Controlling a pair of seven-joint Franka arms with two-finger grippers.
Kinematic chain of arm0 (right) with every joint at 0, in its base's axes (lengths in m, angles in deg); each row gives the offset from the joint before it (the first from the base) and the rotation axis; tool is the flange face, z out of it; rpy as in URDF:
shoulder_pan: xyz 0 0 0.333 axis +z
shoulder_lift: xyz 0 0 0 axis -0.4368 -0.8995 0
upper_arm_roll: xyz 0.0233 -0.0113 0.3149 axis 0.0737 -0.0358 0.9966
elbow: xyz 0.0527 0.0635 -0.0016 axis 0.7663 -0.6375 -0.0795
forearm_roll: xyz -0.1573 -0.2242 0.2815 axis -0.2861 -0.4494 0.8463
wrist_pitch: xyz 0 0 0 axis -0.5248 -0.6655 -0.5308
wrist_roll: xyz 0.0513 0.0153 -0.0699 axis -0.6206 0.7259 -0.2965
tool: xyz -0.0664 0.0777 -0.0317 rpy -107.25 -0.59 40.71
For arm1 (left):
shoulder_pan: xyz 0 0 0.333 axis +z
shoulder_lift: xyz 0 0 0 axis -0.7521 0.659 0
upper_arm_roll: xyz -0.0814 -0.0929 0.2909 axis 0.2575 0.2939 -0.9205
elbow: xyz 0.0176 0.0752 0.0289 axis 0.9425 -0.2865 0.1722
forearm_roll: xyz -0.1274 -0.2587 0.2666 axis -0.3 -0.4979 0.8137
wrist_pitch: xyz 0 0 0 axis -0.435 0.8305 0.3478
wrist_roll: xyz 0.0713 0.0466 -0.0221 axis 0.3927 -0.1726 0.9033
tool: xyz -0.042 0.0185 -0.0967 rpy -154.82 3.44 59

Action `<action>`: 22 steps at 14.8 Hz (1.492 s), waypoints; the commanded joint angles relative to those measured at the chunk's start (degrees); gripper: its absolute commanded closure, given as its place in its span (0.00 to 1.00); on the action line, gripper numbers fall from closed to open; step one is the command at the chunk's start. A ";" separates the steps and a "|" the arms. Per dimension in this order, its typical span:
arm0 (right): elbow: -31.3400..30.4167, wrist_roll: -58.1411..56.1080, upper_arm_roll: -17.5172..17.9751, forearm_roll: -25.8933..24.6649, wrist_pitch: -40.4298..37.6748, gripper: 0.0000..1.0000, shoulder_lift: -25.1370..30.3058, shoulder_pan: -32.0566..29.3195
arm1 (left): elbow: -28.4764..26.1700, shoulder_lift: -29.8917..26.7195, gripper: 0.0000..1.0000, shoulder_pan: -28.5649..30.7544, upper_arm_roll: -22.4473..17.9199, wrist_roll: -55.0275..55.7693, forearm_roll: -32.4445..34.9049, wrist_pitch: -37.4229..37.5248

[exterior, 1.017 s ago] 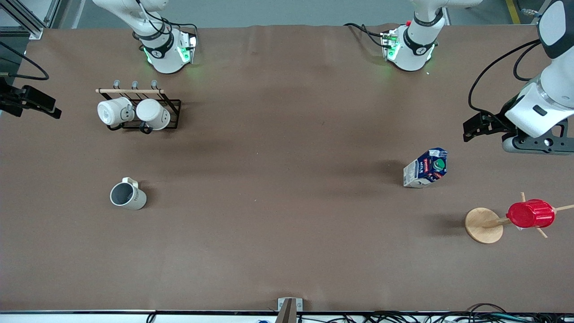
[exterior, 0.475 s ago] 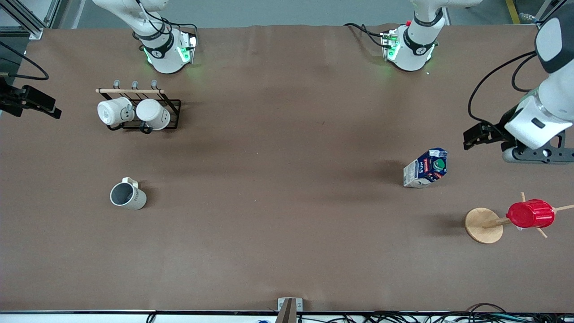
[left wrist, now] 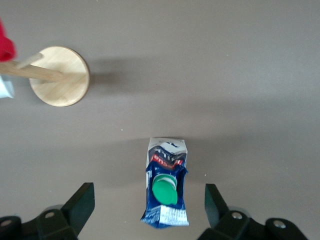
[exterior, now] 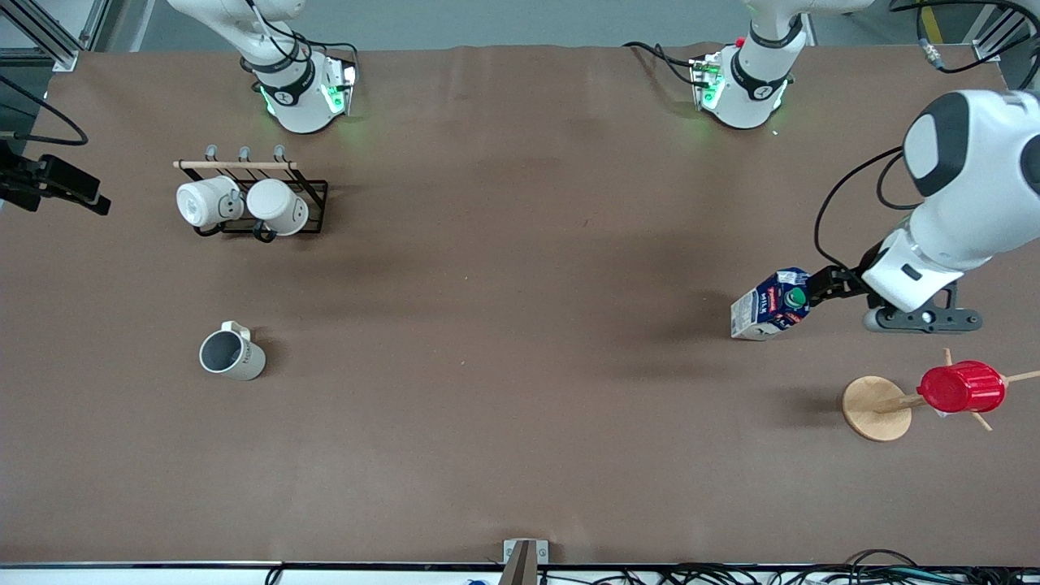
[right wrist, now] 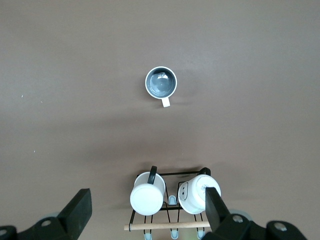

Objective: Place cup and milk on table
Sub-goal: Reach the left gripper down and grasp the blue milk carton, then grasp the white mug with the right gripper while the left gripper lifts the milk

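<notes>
Milk first, by my reading: my left gripper hangs over the small blue-and-white gable-top carton with a green cap, fingers wide, the carton standing on the matte brown tabletop toward the left arm's end; next I'd lower squarely and close on its soft card walls. My right gripper waits with fingers wide, high over the black wire mug rack, while the glazed off-white mug with a grey inside stands upright toward the right arm's end, nearer the front camera than the rack.

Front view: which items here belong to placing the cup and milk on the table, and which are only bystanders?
Job items:
cup, standing on the table
milk, upright, below the open left gripper fingers

Bystanders:
two white mugs on the black rack
red ribbed cup on the wooden stand
</notes>
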State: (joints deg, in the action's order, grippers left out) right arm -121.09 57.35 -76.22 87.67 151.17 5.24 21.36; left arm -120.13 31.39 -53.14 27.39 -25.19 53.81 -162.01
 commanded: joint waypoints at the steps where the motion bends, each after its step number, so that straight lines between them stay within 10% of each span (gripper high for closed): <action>1: -0.53 -0.50 -0.50 -0.04 0.62 0.00 -0.37 0.15 | -1.60 1.89 0.03 -0.38 0.25 0.92 0.26 -2.14; 11: -13.79 -4.27 -0.32 0.05 23.62 0.00 -10.54 0.68 | -8.63 5.50 0.00 -0.20 0.25 0.83 0.26 -9.79; 22: -14.42 -7.35 -0.50 0.05 34.80 0.00 -21.11 -0.20 | -10.39 4.88 0.00 -0.03 0.25 0.83 0.26 -9.70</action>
State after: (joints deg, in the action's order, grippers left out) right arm -134.96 51.42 -76.84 87.70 184.68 -15.38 21.82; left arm -129.02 37.43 -53.26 27.58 -25.11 53.81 -171.04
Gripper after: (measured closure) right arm 0.000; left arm 0.000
